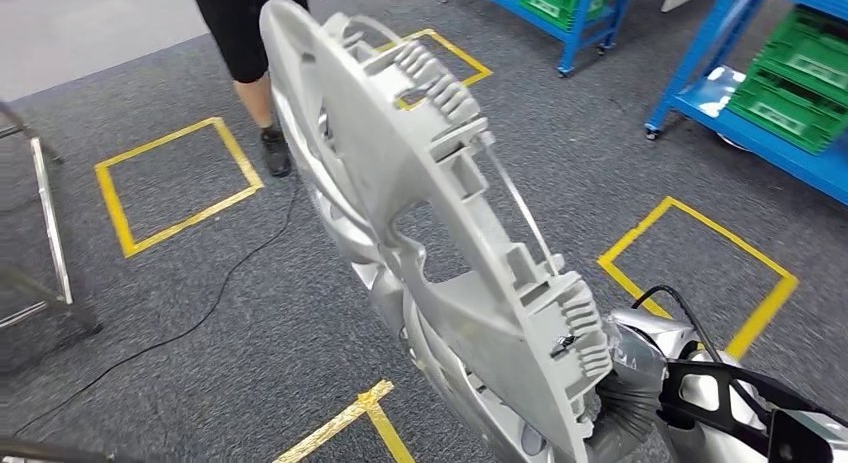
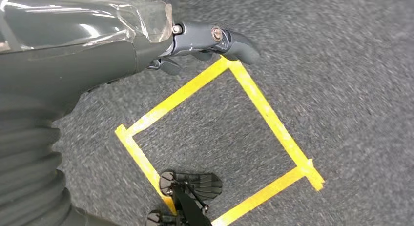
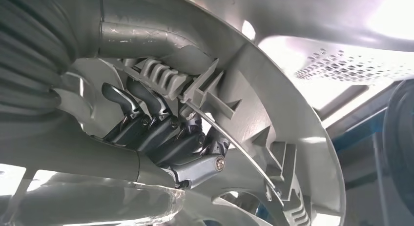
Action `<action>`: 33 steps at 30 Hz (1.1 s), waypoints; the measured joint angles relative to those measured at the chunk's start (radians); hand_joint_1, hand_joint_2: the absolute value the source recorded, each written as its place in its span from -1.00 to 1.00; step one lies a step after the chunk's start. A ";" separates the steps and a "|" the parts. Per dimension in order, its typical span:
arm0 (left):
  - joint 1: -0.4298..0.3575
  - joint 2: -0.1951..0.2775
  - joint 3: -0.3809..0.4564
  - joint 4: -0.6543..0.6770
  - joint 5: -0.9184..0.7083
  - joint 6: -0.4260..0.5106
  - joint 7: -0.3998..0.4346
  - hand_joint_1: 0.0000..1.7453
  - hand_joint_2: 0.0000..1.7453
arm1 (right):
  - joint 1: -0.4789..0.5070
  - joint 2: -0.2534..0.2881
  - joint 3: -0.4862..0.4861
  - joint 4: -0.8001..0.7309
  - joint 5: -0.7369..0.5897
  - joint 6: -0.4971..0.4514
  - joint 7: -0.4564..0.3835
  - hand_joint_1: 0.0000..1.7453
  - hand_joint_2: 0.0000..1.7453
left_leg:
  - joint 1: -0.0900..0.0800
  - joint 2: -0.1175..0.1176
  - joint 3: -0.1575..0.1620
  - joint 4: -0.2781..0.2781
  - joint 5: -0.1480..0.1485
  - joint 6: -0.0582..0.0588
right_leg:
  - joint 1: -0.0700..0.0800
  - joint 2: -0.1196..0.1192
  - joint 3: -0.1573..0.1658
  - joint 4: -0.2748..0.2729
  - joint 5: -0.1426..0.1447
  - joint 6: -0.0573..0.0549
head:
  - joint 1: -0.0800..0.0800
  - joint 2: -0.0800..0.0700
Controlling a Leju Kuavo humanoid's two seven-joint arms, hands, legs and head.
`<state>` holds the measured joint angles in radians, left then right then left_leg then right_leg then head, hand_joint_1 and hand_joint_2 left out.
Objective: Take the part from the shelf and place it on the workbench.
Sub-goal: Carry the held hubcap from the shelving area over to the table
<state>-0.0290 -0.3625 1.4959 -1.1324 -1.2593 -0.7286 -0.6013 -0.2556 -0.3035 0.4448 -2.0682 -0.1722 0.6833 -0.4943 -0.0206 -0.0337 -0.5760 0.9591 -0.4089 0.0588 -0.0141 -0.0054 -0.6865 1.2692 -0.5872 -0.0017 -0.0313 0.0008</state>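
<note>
Right wrist view is showing the right hand (image 3: 161,133) curling its dark fingers (image 3: 146,123) over the inner rim of the part (image 3: 273,104), a large grey plastic wheel cover, so the hand is holding it by one edge near a ribbed clip. Head view is showing the same cover (image 1: 440,233) standing nearly on edge, rising from the right hand (image 1: 625,398) at the lower right and tilting up across the middle of the picture, well above the grey carpet floor (image 1: 200,313). Left wrist view is showing the left hand (image 2: 205,40) hanging over the carpet with its fingers curled in and nothing between them, above a yellow tape square (image 2: 219,138). Further out, more yellow tape squares (image 1: 175,183) are marking the floor, a black cable (image 1: 200,323) is trailing across it, a person's legs (image 1: 245,53) are standing just behind the cover, and blue shelves (image 1: 760,93) with green crates (image 1: 800,78) are standing at the far right. Only the metal legs and frame of what looks like the workbench are visible at the left edge, so the carrying step looks to be under way. The main risk is the one-edge hold: the wide cover is acting as a long lever, so a jolt while walking could be twisting it out of the fingers. It is also blocking much of the forward view, so the cable and the person nearby could be struck.
</note>
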 joint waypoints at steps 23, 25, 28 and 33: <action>0.012 0.005 0.003 -0.007 -0.030 -0.007 -0.014 -1.00 1.00 | 0.004 0.005 0.001 0.009 -0.006 0.013 -0.020 0.92 1.00 | -0.014 0.104 -0.060 0.070 -0.028 -0.018 | 0.021 -0.120 0.135 -0.246 0.079 -0.007 | -0.004 0.000; 0.014 0.005 0.004 -0.010 -0.030 -0.007 -0.017 -1.00 1.00 | 0.004 0.005 0.001 0.009 -0.007 0.013 -0.020 0.92 1.00 | -0.007 0.076 -0.045 0.051 -0.018 -0.013 | 0.021 -0.113 0.135 -0.240 0.071 -0.001 | -0.003 0.000; 0.012 0.003 0.004 -0.012 -0.031 -0.008 -0.019 -1.00 1.00 | 0.004 0.004 0.000 0.011 -0.009 0.013 -0.022 0.92 1.00 | 0.002 0.035 -0.024 0.029 -0.006 -0.006 | 0.015 -0.024 0.068 -0.103 0.018 -0.002 | 0.001 0.000; 0.010 0.001 0.004 -0.012 -0.031 -0.013 -0.019 -1.00 1.00 | 0.011 0.002 0.002 0.015 -0.010 0.015 -0.026 0.92 1.00 | 0.011 -0.049 -0.019 0.034 -0.010 -0.009 | -0.005 0.010 0.001 -0.042 0.038 0.036 | 0.003 0.000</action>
<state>-0.0192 -0.3614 1.4996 -1.1444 -1.2899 -0.7421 -0.6200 -0.2448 -0.3013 0.4465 -2.0534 -0.1824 0.6988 -0.5200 -0.0097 -0.0824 -0.5949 0.9929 -0.4190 0.0494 -0.0189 0.0047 -0.6857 1.2274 -0.5491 0.0343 -0.0280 0.0004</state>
